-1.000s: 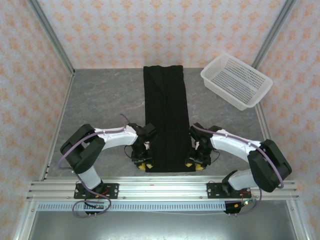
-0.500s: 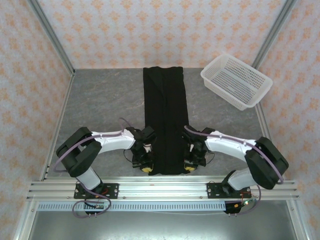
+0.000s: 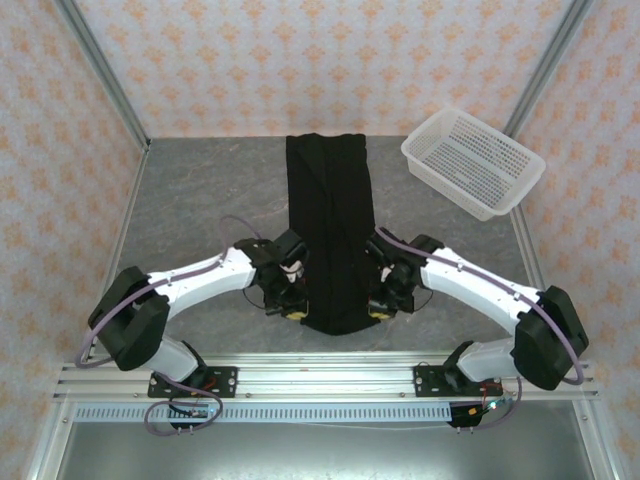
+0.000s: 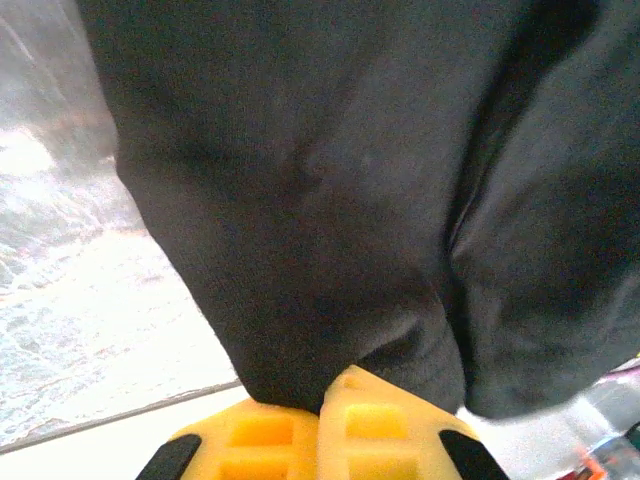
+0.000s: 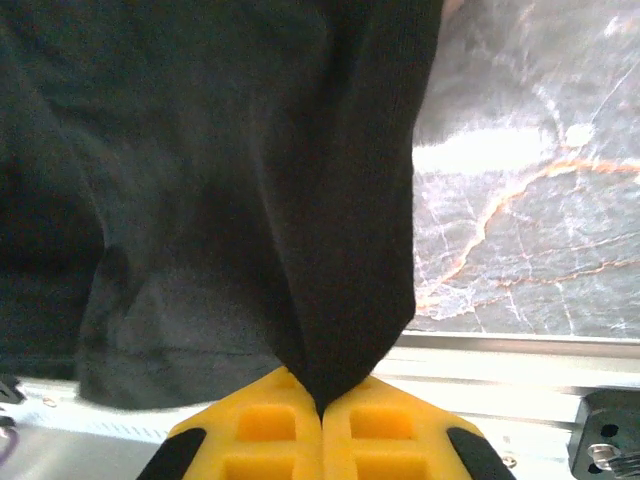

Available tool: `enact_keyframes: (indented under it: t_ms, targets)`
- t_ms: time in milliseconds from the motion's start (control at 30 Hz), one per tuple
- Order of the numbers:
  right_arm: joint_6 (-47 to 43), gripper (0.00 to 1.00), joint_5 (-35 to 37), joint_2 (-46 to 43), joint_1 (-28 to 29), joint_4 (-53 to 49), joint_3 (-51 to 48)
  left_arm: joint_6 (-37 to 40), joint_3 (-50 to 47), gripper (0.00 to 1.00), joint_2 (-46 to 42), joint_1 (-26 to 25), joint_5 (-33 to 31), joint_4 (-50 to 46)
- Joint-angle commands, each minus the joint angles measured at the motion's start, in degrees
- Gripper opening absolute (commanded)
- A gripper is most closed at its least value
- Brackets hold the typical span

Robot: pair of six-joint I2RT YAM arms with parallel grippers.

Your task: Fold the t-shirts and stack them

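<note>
As the t-shirt is judged soft, light and limp, its near corners are pinched by the closed left gripper and right gripper.

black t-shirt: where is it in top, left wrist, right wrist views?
Top external: t-shirt, long folded strip down the centre.
Left wrist: t-shirt centre and right, edge pinched in left end effector.
Right wrist: t-shirt left and centre, edge pinched in right end effector.
Shared landmark: grey marble tabletop.
</note>
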Motion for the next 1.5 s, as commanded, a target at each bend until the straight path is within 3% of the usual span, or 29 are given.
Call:
enact_keyframes:
  t_ms: [0,533,900,1333,1367,1433,1467]
  targets:
    - [-3.6,0.00,5.0,2.4,-2.3,-5.9,5.0,-1.5,2.5,0.00,-1.4,2.9,-2.8,0.0]
    - [-8.7,0.00,9.0,20.2,-11.4,-3.5,26.9,-2.2,15.2,0.00,6.5,14.2,-6.5,1.0]
    - [-10.7,0.00,9.6,34.1,-15.7,-1.5,41.8,0.2,27.8,0.00,18.3,20.1,-6.6,1.5]
    - [-10.5,0.00,6.9,46.1,-19.7,-0.8,53.7,3.6,43.3,0.00,32.6,23.7,-7.3,-1.9]
    - [-10.7,0.02,6.8,47.0,-20.0,-0.6,54.5,3.9,44.4,0.00,33.8,23.8,-7.5,-2.6]
    - [-11.2,0.16,5.1,48.3,-21.0,1.4,55.3,3.8,46.5,0.00,35.8,24.3,-8.5,-3.5]
    - [-11.3,0.26,4.0,48.6,-21.8,2.4,55.5,3.7,46.9,0.09,36.1,24.5,-9.2,-3.5]
